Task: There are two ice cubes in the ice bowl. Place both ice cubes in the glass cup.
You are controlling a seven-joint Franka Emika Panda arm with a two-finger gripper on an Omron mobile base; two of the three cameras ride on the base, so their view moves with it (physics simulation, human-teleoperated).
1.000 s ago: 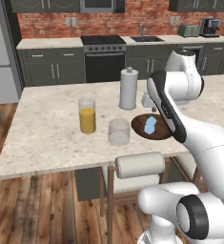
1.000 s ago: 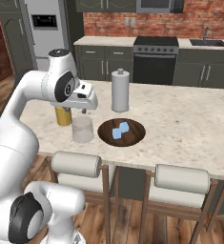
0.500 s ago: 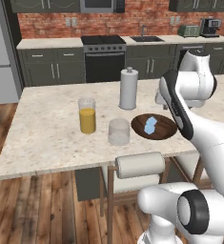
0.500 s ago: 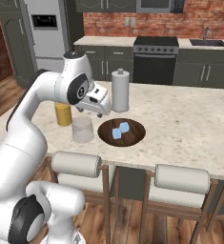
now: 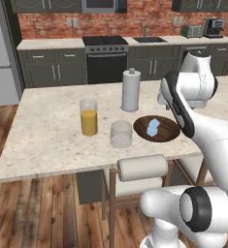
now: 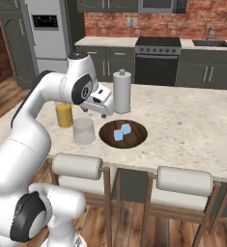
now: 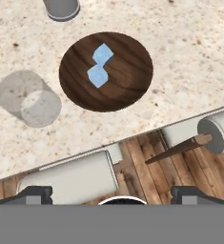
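here, two ice cubes (image 7: pixel 100 66) lie corner to corner in the ice bowl (image 7: pixel 127 90), beside the upright glass cup (image 7: pixel 30 99); the gripper (image 7: pixel 111 193) hangs above, jaws wide apart, holding nothing.

ice cubes (image 5: pixel 153 128) in ice bowl (image 5: pixel 169 133), glass cup (image 5: pixel 121 134) beside

gripper (image 7: pixel 111 194) opened wide, swung toward ice bowl (image 7: pixel 127 90)

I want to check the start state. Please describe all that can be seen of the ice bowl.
The ice bowl is shallow, round and dark brown, with a wood-grain look. It sits flat on the speckled counter, near the front edge, between the empty glass cup and bare counter. Two pale-blue ice cubes lie inside near its middle, corners touching. Nothing else touches it.
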